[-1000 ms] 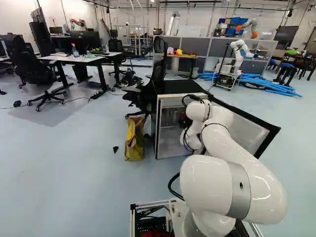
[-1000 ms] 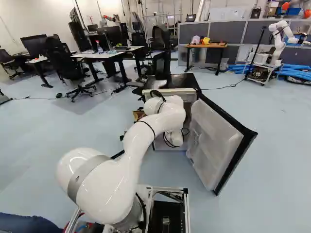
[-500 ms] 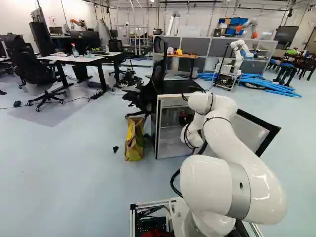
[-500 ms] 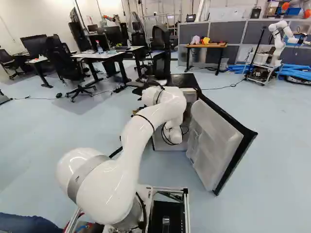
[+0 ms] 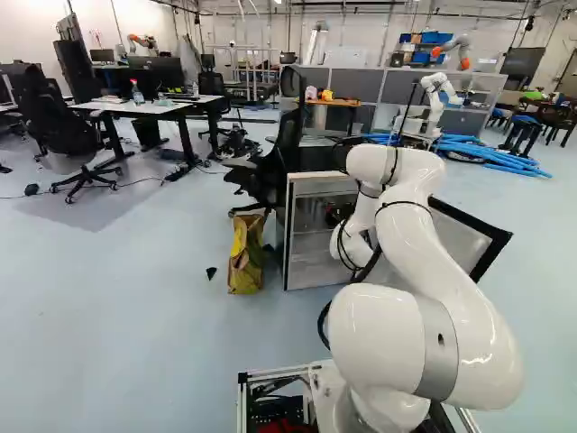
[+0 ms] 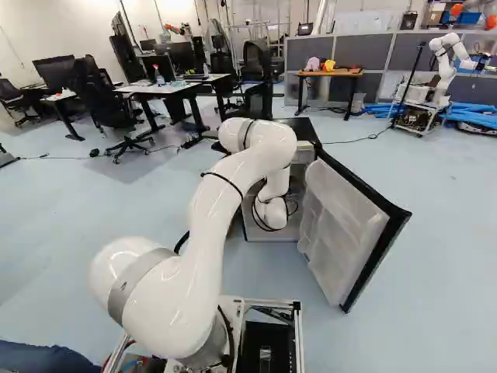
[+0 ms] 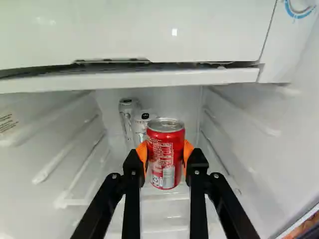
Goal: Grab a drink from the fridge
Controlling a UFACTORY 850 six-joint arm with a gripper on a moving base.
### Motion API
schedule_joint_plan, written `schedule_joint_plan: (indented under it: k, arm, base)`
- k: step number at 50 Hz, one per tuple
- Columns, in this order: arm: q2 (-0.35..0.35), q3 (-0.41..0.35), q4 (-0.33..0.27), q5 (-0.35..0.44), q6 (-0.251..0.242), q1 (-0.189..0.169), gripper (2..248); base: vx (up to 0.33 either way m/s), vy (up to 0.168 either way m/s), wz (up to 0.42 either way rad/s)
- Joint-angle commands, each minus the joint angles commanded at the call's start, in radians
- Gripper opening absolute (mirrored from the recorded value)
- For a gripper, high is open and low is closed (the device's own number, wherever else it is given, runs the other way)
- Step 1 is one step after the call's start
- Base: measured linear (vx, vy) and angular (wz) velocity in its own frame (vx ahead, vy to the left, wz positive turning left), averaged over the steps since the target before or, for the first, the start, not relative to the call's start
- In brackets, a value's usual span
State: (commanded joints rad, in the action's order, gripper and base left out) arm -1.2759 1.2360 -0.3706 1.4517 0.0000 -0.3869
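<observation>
The fridge (image 5: 286,244) is standing around the pincer (image 5: 335,215), its door (image 6: 338,233) hanging open to the pincer's right. Inside, the pincer (image 7: 165,157) is holding the red can (image 7: 165,172), the orange pads (image 7: 142,151) pressing on it from two sides. Just beyond the pincer, a slim silver can (image 7: 125,117) and a pale can (image 7: 143,125) are standing close together near the back wall (image 7: 182,102). A yellow-and-brown bag (image 5: 245,262) is sitting outside the fridge, to the pincer's left, on the smooth, pale blue floor (image 5: 126,298). Well beyond the pincer, a white desk (image 5: 149,109) is carrying a spray bottle (image 5: 136,91), and another robot (image 5: 438,95) is standing near blue tubes (image 5: 491,155). The can is showing a rounded metal body and a silvery lid; ridged, glossy white plastic walls are flanking the pincer, and the door's inner side is displaying pale, translucent moulded compartments.
</observation>
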Motion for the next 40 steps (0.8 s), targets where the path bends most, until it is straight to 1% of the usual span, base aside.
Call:
schedule_joint_plan:
  k: [23, 40]
  arm:
    - [0.164, -0.222, 0.000, 0.000, 0.000, 0.007, 92]
    - [0.276, -0.366, 0.000, 0.000, 0.000, 0.012, 92]
  base:
    - [0.000, 0.000, 0.000]
    - [0.000, 0.000, 0.000]
